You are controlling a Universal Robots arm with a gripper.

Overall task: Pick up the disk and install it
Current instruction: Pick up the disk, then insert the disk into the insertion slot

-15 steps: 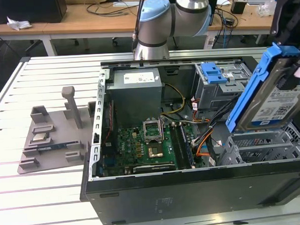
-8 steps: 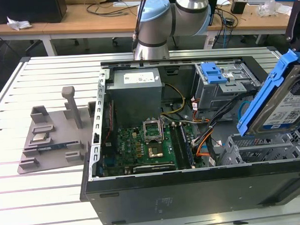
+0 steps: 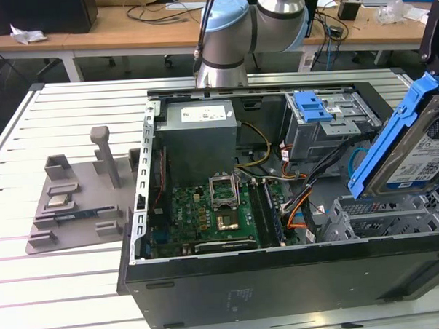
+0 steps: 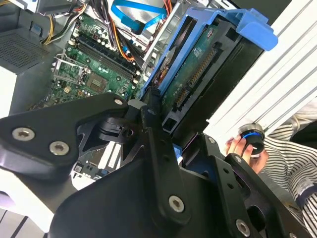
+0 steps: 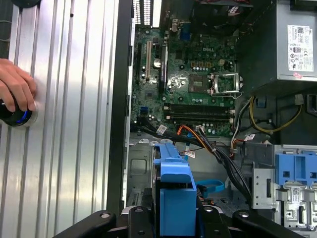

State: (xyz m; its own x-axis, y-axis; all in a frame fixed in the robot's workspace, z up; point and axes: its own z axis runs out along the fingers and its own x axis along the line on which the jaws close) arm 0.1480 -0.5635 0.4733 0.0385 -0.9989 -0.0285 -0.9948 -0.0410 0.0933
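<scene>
Nearest the lens in both wrist views, the black links of the claw [image 5: 176, 220] are seen closed on the disk [image 5: 175, 191], with its blue plastic rail clamped between them. The green circuit underside of the disk is shown in the second wrist view.

At the exterior view's left, a grey fixture [image 3: 76, 207] with upright posts is set on the slatted metal tabletop [image 3: 29, 136]. Beside it, the open computer case [image 3: 283, 285] is laid on its side. Within the case, the power supply [image 3: 201, 129] is found toward the back, and the motherboard [image 3: 207, 216] is placed in front of it. Further toward the exterior view's right, a small blue latch [image 3: 314, 106] is seen on the upper bay. Nearer the front wall is a perforated metal drive cage [image 3: 386, 215], which appears unoccupied.

At the exterior view's far right, the disk is held in the air. It is steeply tilted, with its white-and-blue label turned outward, and it is above the cage and apart from it.

In the first wrist view, a person's hand [image 5: 17, 89] is rested on a round blue-ringed knob [image 5: 17, 117] on the tabletop, outside the case.

The pick-up is judged to be done, since the disk is carried clear of every surface. The installation is judged not yet done: no part of the disk is seen inside the cage, and its rails are not engaged with anything.
</scene>
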